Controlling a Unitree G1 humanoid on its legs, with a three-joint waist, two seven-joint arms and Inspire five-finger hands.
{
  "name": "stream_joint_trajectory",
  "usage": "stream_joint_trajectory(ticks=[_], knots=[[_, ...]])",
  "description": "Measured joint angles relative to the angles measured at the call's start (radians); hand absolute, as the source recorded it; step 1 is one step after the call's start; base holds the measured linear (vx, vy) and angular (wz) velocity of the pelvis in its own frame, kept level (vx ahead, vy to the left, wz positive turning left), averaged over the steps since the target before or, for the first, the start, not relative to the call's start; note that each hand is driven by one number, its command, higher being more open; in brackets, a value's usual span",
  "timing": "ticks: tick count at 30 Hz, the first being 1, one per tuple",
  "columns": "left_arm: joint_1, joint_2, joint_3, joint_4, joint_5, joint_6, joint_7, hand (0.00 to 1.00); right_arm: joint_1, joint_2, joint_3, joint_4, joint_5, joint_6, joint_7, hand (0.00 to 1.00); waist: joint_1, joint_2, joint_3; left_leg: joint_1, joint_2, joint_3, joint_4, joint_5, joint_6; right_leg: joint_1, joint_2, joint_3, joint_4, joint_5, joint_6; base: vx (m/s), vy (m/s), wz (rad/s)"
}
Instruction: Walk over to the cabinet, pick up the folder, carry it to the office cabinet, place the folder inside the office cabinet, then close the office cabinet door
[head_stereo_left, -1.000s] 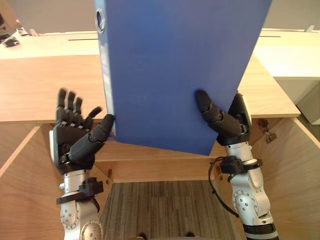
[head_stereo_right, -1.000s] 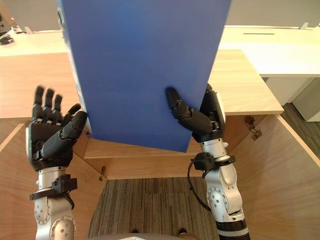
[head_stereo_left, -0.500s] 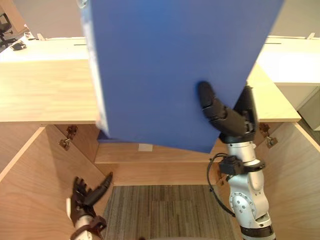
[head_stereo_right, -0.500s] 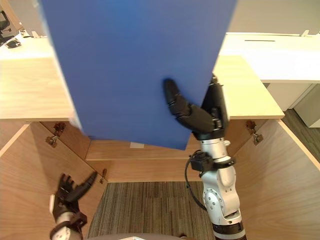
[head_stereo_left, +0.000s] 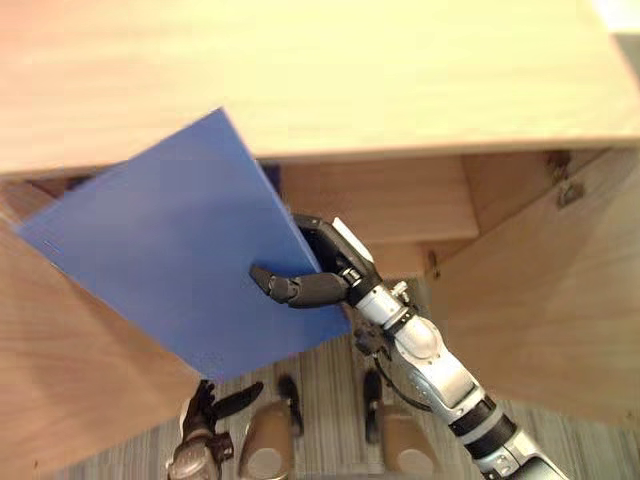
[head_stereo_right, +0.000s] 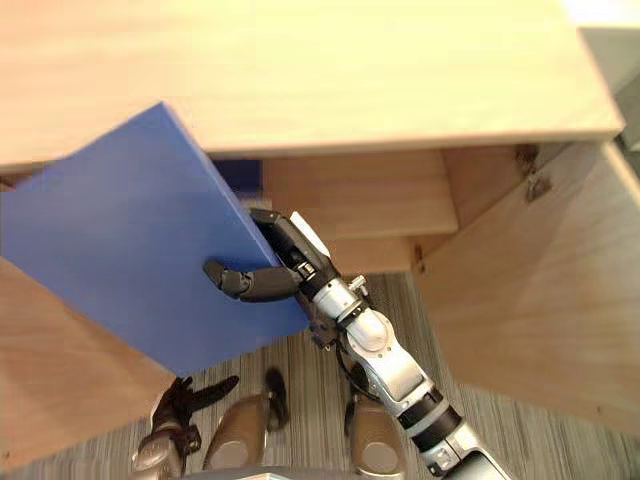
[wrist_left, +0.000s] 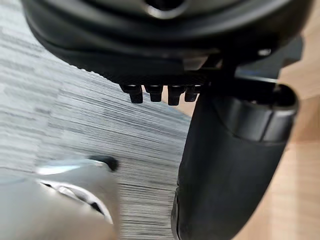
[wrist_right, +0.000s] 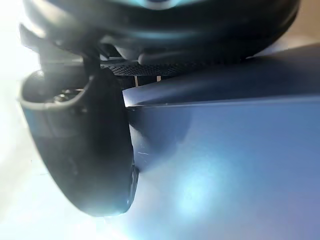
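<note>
Blue folder (head_stereo_left: 160, 260) in right robot hand (head_stereo_left: 335, 262); left wrist view: striped carpet (wrist_left: 60, 115)

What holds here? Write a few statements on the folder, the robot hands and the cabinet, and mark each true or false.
The right robot hand grips the folder. True.
The left robot hand holds the folder too. False: it hangs open, low over the carpet, apart from it.
The folder is blue. True.
The right cabinet door is shut. False: it stands open.
</note>
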Motion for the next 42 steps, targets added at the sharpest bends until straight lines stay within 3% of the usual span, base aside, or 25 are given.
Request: stream_joint_trajectory(ticks=[5,9,12,14,17,21,30,31,34,42], knots=[[-0.091,0.005,-0.036,-0.013,-0.003,-0.003,0.003,1.0,-0.092,0.005,-0.035,0.065,-0.046,0.023,-0.067,0.0,0.001,0.027,0.061,-0.253,0.031,-0.015,0.231,-0.064,0.012,-0.272,-0.009,0.02,0.254,-0.069,0.003,-0.19,0.007,-0.04],[-0.122,0.005,-0.037,-0.111,-0.003,-0.012,0.004,1.0,-0.148,0.035,-0.151,0.073,-0.042,0.031,-0.112,0.0,0.006,0.038,0.081,-0.435,0.051,-0.047,0.401,-0.109,0.012,-0.45,-0.021,0.012,0.44,-0.132,-0.003,-0.16,-0.03,0.11],[-0.156,-0.016,-0.038,-0.195,-0.011,-0.025,0.005,1.0,-0.228,0.044,-0.278,0.073,0.064,0.031,-0.156,0.0,0.019,0.041,0.094,-0.569,0.053,-0.073,0.505,-0.13,0.012,-0.582,-0.034,0.009,0.563,-0.173,-0.007,-0.11,-0.055,0.18],[-0.173,-0.041,-0.037,-0.256,-0.045,-0.032,0.004,1.0,-0.304,0.054,-0.393,0.073,0.221,0.028,-0.214,0.0,0.034,0.043,0.109,-0.64,0.056,-0.088,0.56,-0.136,0.015,-0.65,-0.038,0.007,0.625,-0.191,-0.012,-0.07,-0.069,0.1],[-0.173,-0.045,-0.037,-0.29,-0.064,-0.041,0.006,1.0,-0.384,0.069,-0.506,0.083,0.355,-0.001,-0.274,0.0,0.047,0.046,0.112,-0.684,0.059,-0.095,0.593,-0.139,0.016,-0.697,-0.039,0.006,0.666,-0.202,-0.018,-0.04,-0.077,0.04],[-0.173,-0.05,-0.036,-0.306,-0.093,-0.045,0.024,1.0,-0.557,0.072,-0.645,0.193,0.55,-0.085,-0.376,0.0,0.054,0.047,0.113,-0.709,0.064,-0.1,0.607,-0.139,0.016,-0.724,-0.039,0.001,0.686,-0.209,-0.02,-0.05,-0.077,0.0],[-0.177,-0.06,-0.059,-0.329,-0.132,-0.047,0.059,1.0,-0.781,0.063,-0.789,0.414,0.78,-0.112,-0.483,0.0,0.072,0.05,0.112,-0.742,0.066,-0.115,0.606,-0.138,0.015,-0.746,-0.041,-0.018,0.68,-0.209,-0.021,-0.05,-0.063,0.03],[-0.18,-0.06,-0.061,-0.32,-0.141,-0.05,0.069,1.0,-0.857,0.056,-0.801,0.506,0.834,-0.12,-0.518,1.0,0.061,0.053,0.109,-0.741,0.055,-0.129,0.587,-0.122,0.01,-0.733,-0.055,-0.04,0.664,-0.208,-0.024,-0.15,-0.143,0.21],[-0.19,-0.06,-0.07,-0.292,-0.143,-0.054,0.09,1.0,-0.934,0.029,-0.784,0.624,0.861,-0.115,-0.518,1.0,0.058,0.064,0.1,-0.741,0.05,-0.134,0.553,-0.09,-0.003,-0.733,-0.06,-0.056,0.646,-0.192,-0.04,-0.19,-0.157,0.13],[-0.19,-0.055,-0.074,-0.29,-0.143,-0.053,0.091,1.0,-0.938,0.005,-0.675,0.636,0.902,-0.109,-0.506,1.0,0.054,0.068,0.094,-0.74,0.065,-0.148,0.516,-0.054,-0.021,-0.735,-0.05,-0.084,0.626,-0.173,-0.071,-0.08,-0.088,0.0]])
